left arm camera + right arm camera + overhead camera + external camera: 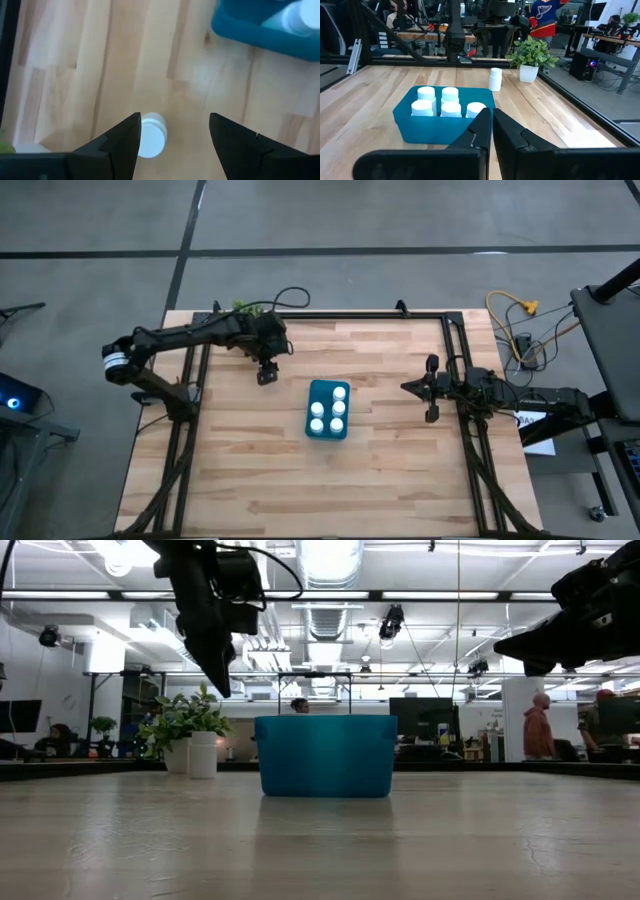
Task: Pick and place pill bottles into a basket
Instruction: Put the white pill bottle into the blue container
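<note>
The teal basket [327,436] stands mid-table with several white pill bottles [440,102] upright inside it. One more pill bottle [495,79] stands on its base on the wood, between the basket and the plant. My left gripper [175,117] hangs open above this bottle [150,135], pointing steeply down, with the cap showing just beside one finger. In the low view the fingers [222,680] are well clear of the bottle's top [203,740]. My right gripper [491,125] waits shut and level at the table's right side [408,387].
A small green plant in a white pot [530,60] stands at the far edge, close to the loose bottle. Black frame rails [190,430] run along the table's left, right and far sides. Bare wood lies in front of the basket [320,840].
</note>
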Motion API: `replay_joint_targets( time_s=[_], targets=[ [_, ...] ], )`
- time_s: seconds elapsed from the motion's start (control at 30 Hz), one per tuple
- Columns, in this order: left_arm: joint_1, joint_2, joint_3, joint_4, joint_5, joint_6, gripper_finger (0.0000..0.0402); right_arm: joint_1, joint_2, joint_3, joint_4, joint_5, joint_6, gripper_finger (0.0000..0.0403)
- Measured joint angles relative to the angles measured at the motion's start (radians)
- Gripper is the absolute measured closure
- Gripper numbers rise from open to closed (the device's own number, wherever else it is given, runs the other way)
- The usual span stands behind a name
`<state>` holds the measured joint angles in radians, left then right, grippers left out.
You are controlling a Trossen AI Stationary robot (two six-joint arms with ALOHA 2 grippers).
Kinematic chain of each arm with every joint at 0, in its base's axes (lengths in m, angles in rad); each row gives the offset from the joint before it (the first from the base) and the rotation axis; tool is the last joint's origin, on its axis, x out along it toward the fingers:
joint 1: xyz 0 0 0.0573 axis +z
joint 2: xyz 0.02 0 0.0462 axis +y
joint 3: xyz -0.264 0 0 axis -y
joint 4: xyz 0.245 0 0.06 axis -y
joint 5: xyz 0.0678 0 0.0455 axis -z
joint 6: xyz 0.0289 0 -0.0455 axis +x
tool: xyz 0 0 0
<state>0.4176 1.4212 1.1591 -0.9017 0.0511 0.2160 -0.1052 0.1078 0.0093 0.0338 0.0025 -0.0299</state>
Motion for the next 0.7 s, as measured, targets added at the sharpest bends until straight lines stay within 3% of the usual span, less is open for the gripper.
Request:
replay_joint_targets(
  time_s=[0.7],
  targets=[
    [0.071,0.005,-0.006,-0.024,0.018,0.193,0.0185,0.000,0.001,0.000,0.000,0.000,-0.004,0.0394]
  ],
)
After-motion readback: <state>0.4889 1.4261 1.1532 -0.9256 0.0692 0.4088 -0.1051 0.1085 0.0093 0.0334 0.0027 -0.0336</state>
